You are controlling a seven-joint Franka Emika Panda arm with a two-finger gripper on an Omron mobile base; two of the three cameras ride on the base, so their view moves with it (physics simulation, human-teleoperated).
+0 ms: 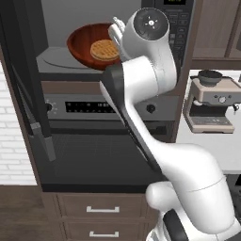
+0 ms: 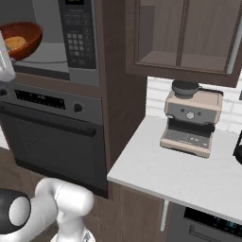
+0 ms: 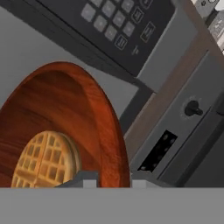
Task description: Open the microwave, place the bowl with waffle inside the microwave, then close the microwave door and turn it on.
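The bowl (image 1: 92,46), waffle (image 1: 104,50) inside, is sitting tilted in the open microwave (image 1: 61,59), the gripper (image 3: 113,183) pinching its right rim. I'd level it over the turntable before letting go.

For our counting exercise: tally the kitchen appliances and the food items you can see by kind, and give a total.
Microwave: 1
Oven: 1
Coffee machine: 1
Bowl: 1
Waffle: 1
Total: 5
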